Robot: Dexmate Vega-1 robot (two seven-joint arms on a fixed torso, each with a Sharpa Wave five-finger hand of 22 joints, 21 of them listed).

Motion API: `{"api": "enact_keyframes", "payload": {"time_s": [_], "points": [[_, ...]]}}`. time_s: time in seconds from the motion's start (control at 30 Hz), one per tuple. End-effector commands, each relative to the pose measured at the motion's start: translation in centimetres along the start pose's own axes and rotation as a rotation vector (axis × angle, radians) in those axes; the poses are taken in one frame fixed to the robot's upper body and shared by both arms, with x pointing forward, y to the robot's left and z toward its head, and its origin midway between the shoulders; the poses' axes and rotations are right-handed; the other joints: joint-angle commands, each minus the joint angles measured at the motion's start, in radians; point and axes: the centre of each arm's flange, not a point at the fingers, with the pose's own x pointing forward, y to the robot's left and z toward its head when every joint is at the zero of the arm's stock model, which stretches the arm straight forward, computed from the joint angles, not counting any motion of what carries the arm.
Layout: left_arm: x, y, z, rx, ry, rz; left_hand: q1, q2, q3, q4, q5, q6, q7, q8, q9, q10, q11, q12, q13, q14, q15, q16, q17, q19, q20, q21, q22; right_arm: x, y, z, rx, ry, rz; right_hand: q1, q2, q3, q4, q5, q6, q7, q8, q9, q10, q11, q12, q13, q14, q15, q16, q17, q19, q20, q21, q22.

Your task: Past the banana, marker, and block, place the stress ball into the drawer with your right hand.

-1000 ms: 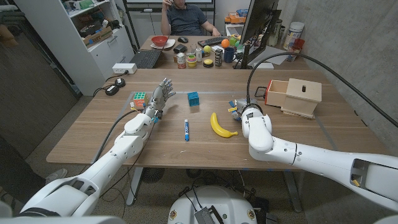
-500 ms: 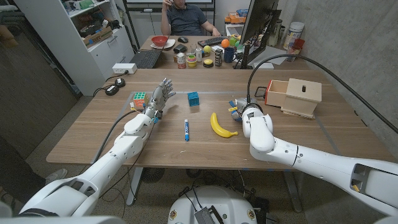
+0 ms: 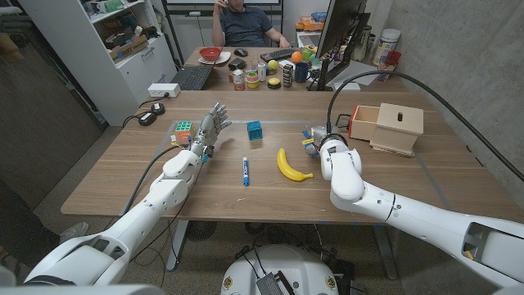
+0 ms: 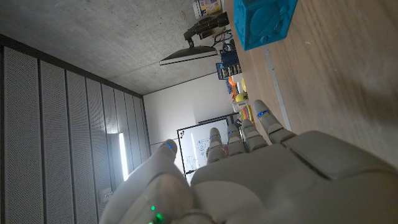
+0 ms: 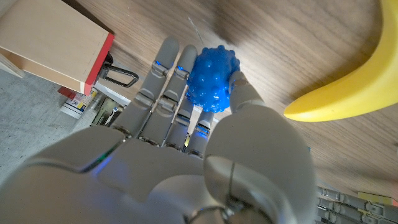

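Transport step: right hand (image 5: 186,124) pinches the stress ball (image 5: 213,79) beside the banana (image 5: 348,93). Next, it should carry it to the drawer (image 3: 366,122). Left hand (image 3: 210,128) spread.

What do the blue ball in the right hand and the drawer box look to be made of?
The ball looks like soft rubber: glossy blue and knobbly all over, held by the right hand. The drawer box looks like pale unfinished wood or plywood with a red drawer edge.
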Motion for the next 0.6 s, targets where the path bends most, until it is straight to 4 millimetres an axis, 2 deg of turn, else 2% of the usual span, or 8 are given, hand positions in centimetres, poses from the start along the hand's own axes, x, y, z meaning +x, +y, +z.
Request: {"api": "enact_keyframes", "payload": {"time_s": [0.03,0.6], "points": [[-0.2,0.1,0.0,-0.002,0.001,-0.002,-0.002,-0.001,-0.005,0.004,0.006,-0.002,-0.005,0.005,0.003,0.002,0.005,0.005,0.004,0.003,0.008,0.004,0.002,0.000,0.006,-0.001,0.006,-0.3,-0.9,-0.1,0.006,-0.006,-0.035,0.027,0.022,-0.004,-0.002,0.001,0.128,0.071,0.023,0.044,0.012,0.002,0.007,0.003,-0.013,-0.065,-0.010,-0.001,0.001,-0.121,0.003,-0.001],[-0.3,0.5,-0.1,-0.004,0.000,-0.002,-0.003,-0.001,-0.007,0.004,0.007,-0.001,-0.004,0.005,0.003,0.003,0.005,0.005,0.004,0.004,0.009,0.005,0.002,0.000,0.005,-0.003,0.006,-0.4,-2.3,-0.3,0.068,-0.044,-0.120,0.038,0.025,-0.013,0.004,-0.003,0.133,0.076,0.042,0.056,0.022,0.012,0.007,0.004,-0.024,-0.066,-0.024,-0.006,0.001,-0.121,0.005,-0.008]]}}
